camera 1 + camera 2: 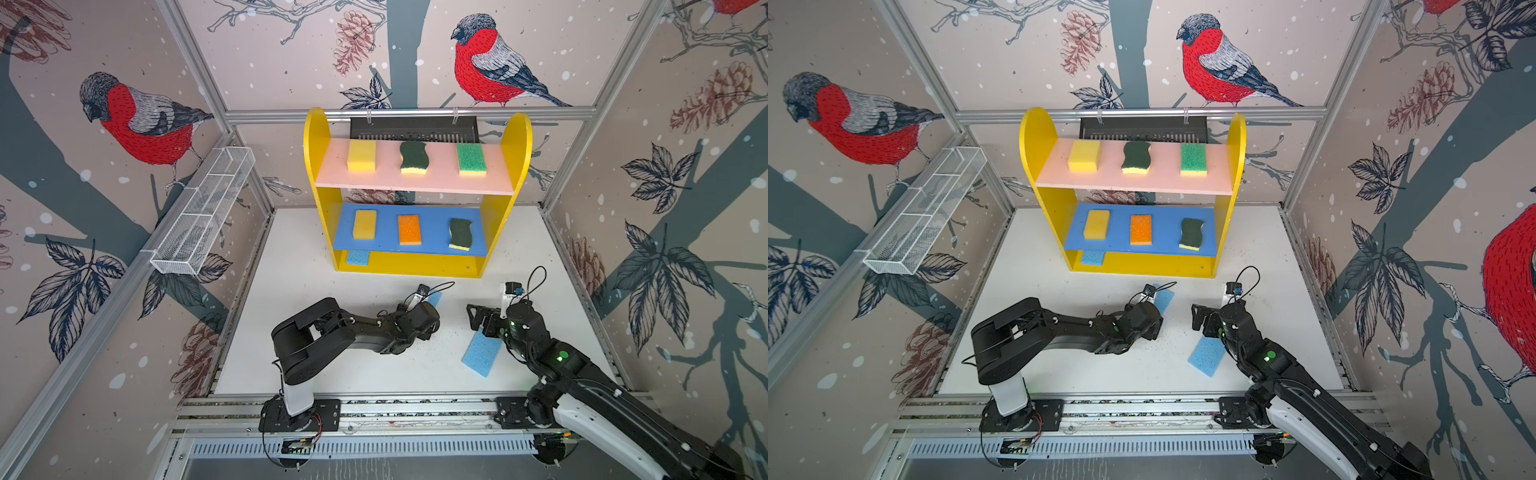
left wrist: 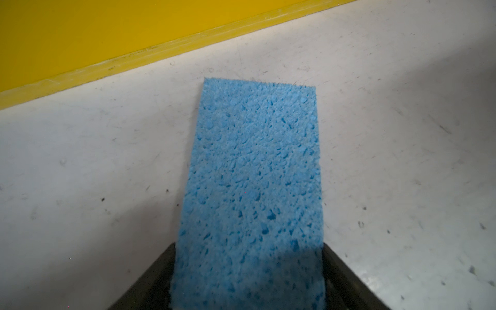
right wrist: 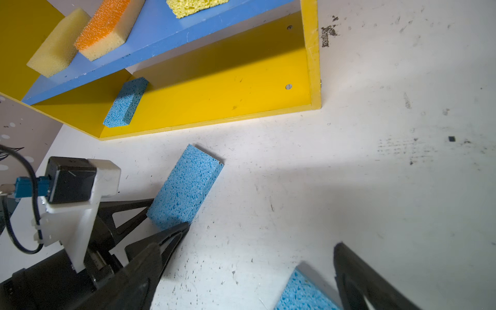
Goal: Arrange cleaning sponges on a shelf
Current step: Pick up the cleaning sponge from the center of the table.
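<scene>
Before the shelf [image 1: 316, 166], whose bottom board [image 1: 415, 266] holds one light-blue sponge [image 1: 358, 257] with room to spare, the left jaws straddle a second light-blue sponge [image 2: 255, 174] on the worktop [image 1: 299, 282], clamped or not unclear; the right jaws gape wide over the third light-blue sponge [image 1: 482, 353]

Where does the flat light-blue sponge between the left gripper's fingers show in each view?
Top view: flat light-blue sponge, mid-table, mostly hidden.
Top view: same spot.
Left wrist: fills the centre.
Right wrist: near mid-picture.
Landmark: the shelf's yellow bottom board, just beyond the sponge everywhere.
</scene>
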